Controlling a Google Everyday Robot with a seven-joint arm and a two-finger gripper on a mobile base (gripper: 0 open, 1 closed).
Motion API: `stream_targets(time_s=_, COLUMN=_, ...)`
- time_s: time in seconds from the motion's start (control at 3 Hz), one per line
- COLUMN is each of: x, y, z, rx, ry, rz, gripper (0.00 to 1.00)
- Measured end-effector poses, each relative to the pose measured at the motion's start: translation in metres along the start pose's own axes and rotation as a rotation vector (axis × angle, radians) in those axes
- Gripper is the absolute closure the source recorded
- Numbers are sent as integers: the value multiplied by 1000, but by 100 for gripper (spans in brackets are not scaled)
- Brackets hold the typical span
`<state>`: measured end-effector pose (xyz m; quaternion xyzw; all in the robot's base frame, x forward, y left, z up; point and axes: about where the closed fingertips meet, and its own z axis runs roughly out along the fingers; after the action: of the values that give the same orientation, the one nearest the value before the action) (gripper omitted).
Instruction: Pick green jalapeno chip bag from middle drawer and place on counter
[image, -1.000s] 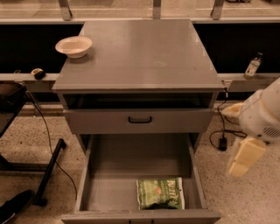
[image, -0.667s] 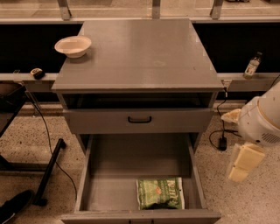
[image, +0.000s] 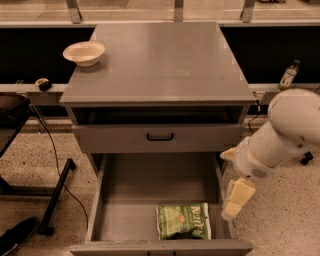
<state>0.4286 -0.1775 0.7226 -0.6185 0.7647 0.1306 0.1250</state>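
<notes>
The green jalapeno chip bag (image: 183, 220) lies flat on the floor of the open middle drawer (image: 125, 215), at its front right. The counter (image: 165, 60) is the cabinet's flat grey top, above the drawer. My gripper (image: 237, 198) is cream-coloured and hangs from the white arm (image: 285, 130). It sits just outside the drawer's right wall, to the right of the bag and above it. It holds nothing that I can see.
A cream bowl (image: 84, 52) stands on the counter's far left corner. A closed drawer front with a black handle (image: 160, 136) is above the open drawer. A small bottle (image: 288, 75) stands at the right. A black stand leg and cable (image: 55, 190) lie on the speckled floor at the left.
My arm and gripper have moved down and slightly left, from out over the floor to the drawer's right wall. The bag and the drawer have not moved.
</notes>
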Motion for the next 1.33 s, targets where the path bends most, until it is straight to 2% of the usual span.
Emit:
stream_targets(time_s=0.33, x=0, y=3, z=69, rx=-9, ry=-56, rz=-2, gripper=0)
stream_targets(time_s=0.67, x=-5, y=-13, z=79, rx=54, ry=-85, rz=1, gripper=0)
stream_targets(time_s=1.0, x=4, y=-27, z=96, rx=45, ry=-72, rz=53, gripper=0)
stream_targets(time_s=1.33, x=15, y=-30, z=150, rx=33, ry=-147, rz=92, gripper=0)
